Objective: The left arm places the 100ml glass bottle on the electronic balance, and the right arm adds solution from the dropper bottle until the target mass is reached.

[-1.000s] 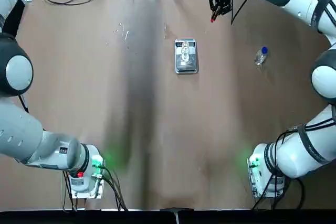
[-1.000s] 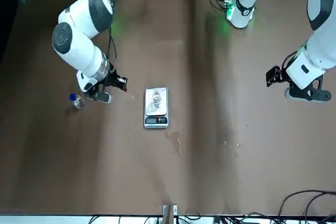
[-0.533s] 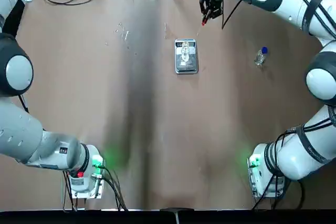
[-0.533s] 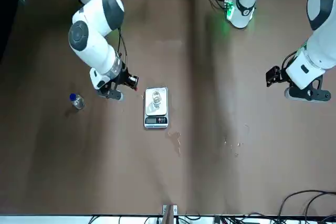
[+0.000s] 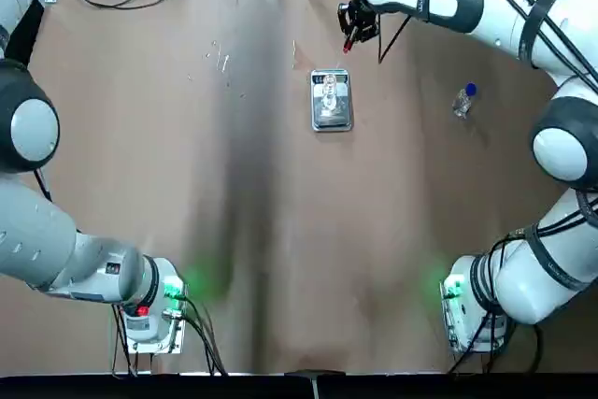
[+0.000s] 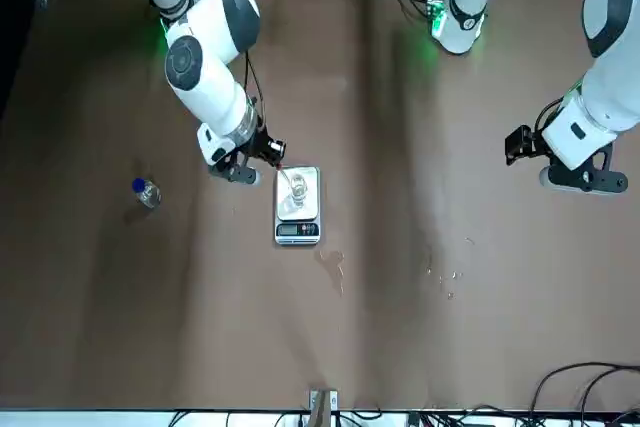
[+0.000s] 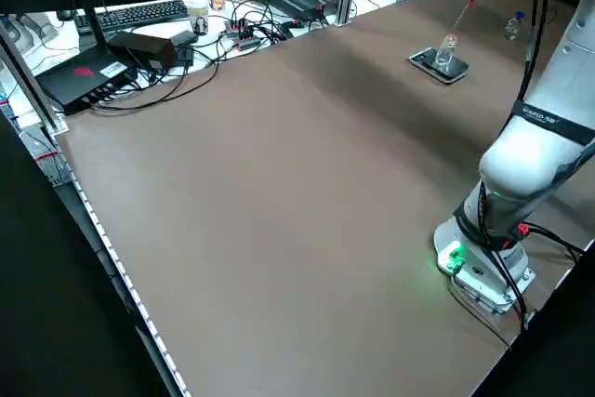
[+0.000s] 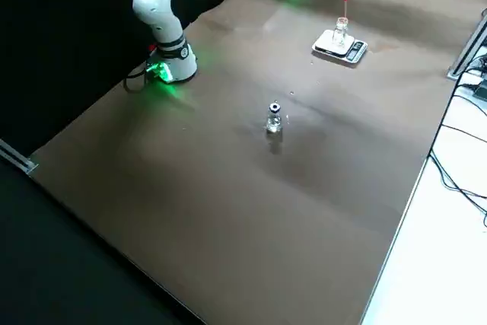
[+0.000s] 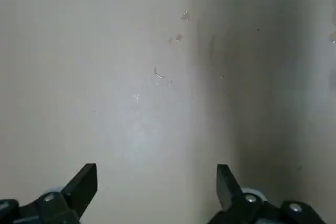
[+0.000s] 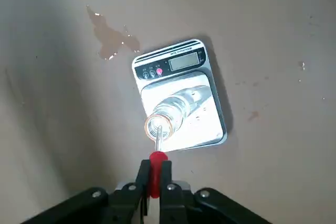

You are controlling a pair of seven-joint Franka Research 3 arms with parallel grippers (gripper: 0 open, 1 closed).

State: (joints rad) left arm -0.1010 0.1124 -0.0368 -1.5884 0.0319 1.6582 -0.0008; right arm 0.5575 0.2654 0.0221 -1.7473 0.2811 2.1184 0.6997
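Right wrist view: your right gripper (image 10: pixel 154 178) is clamped on the red-topped dropper (image 10: pixel 157 158), tip just over the mouth of the 100ml glass bottle (image 10: pixel 176 109), which stands on the electronic balance (image 10: pixel 181 94). Dropper bottle (image 5: pixel 464 100) sits well apart. Left gripper (image 9: pixel 156 184) hangs wide, empty. Risk: a slight misalignment puts drops on the pan, skewing the reading.

The electronic balance (image 10: pixel 181 98) display shows no readable digits at this size.
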